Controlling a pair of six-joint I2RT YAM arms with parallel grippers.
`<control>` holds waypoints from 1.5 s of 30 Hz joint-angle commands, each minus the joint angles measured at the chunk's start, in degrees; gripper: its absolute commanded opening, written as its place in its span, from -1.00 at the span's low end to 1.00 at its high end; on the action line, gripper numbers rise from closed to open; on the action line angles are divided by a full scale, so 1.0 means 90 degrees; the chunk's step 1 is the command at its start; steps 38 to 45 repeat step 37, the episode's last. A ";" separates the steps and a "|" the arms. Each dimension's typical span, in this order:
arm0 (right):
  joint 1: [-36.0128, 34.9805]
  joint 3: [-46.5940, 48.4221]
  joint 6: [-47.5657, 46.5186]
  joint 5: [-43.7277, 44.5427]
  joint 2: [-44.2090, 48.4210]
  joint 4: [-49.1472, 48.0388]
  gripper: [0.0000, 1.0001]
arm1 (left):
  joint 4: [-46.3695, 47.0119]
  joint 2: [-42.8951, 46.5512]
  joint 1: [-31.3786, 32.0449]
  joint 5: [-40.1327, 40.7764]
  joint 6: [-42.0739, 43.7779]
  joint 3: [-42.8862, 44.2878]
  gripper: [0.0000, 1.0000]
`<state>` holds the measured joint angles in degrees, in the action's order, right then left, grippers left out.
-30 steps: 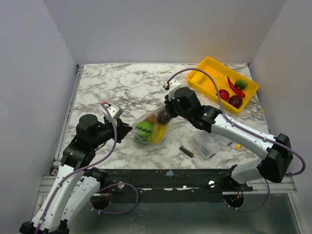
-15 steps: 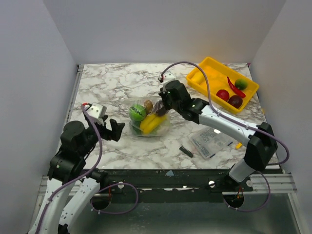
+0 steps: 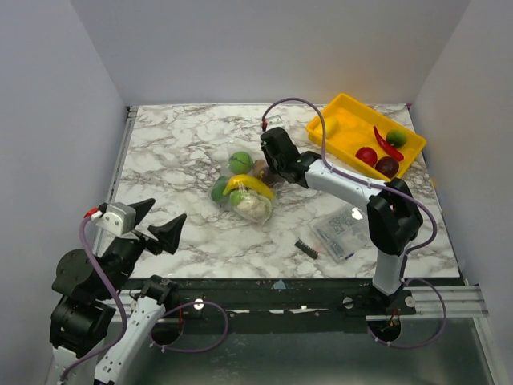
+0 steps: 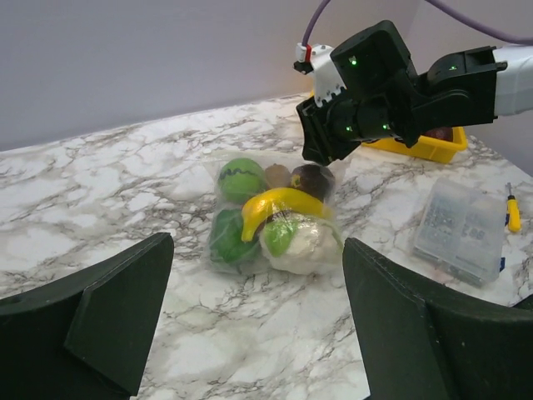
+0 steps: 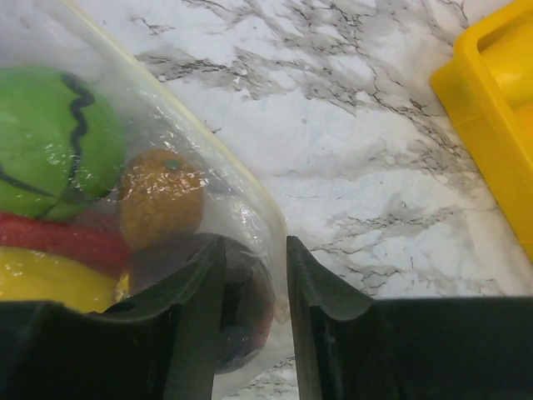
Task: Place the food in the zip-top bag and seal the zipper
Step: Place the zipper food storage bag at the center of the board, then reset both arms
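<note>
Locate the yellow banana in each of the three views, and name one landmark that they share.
Top external: the banana lies just left of the picture's centre, on the bagged pile.
Left wrist: centre of the picture, curved over the pile.
Right wrist: only a yellow strip at the lower left edge, seen through the zip-top bag.
Shared landmark: the green ball next to the banana.

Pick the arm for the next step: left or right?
Right. The right gripper straddles the zip-top bag at its edge, jaws slightly apart; the yellow tray, with food left in it, is on its side. The left gripper sits off at the near-left corner, jaws wide, empty.
</note>
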<state>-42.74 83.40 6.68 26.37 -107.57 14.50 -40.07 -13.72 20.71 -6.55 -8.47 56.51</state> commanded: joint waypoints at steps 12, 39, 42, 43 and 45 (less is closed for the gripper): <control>-0.0015 -0.0157 0.0297 0.0166 0.2227 0.1553 0.63 | -0.0021 0.0060 0.0004 0.0465 -0.0712 0.0541 0.97; -0.0014 -0.1482 0.0771 0.0819 0.7765 0.1763 0.99 | 0.1529 -0.0471 0.0004 0.0336 -0.0411 0.0891 0.97; -0.0014 -0.1482 0.0771 0.0819 0.7765 0.1763 0.99 | 0.1529 -0.0471 0.0004 0.0336 -0.0411 0.0891 0.97; -0.0014 -0.1482 0.0771 0.0819 0.7765 0.1763 0.99 | 0.1529 -0.0471 0.0004 0.0336 -0.0411 0.0891 0.97; -0.0014 -0.1482 0.0771 0.0819 0.7765 0.1763 0.99 | 0.1529 -0.0471 0.0004 0.0336 -0.0411 0.0891 0.97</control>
